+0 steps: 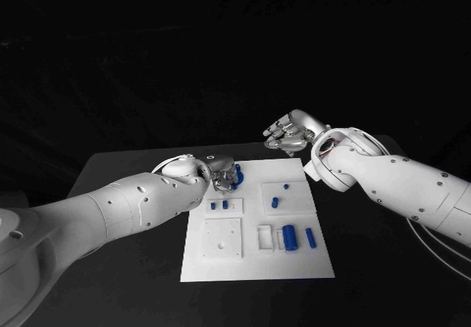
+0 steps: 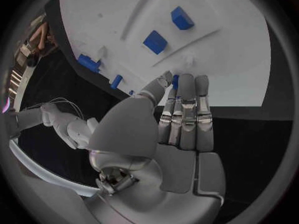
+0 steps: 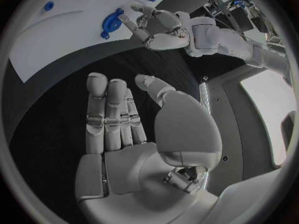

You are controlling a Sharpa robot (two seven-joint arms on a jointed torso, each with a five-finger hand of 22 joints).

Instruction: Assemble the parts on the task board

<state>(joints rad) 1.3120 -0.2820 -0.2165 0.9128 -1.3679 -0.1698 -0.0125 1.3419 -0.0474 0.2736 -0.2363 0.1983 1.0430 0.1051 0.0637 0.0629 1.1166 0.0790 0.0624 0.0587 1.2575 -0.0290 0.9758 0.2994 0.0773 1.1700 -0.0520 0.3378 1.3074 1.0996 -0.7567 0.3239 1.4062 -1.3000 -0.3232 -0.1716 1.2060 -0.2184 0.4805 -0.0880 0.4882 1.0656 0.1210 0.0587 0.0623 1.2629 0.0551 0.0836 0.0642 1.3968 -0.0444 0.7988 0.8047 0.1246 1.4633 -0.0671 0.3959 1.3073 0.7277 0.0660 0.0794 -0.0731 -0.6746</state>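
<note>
Task board [image 1: 257, 269] lies white at the centre of the head view, blue parts [image 1: 290, 238] scattered over it. My left hand [image 1: 224, 174] pinches a blue piece [image 1: 239, 176] at the board's upper left corner, while my right hand [image 1: 291, 133] hovers empty, fingers loose, above the upper edge. I judge this the placing step; next I must line the piece up with its seat.

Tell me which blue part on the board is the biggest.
The thick blue cylinder lying near the task board's front right, beside a slimmer blue rod; the other parts are clearly smaller.

left hand [image 1: 224, 174] hides task board [image 1: 257, 269] corner
</note>
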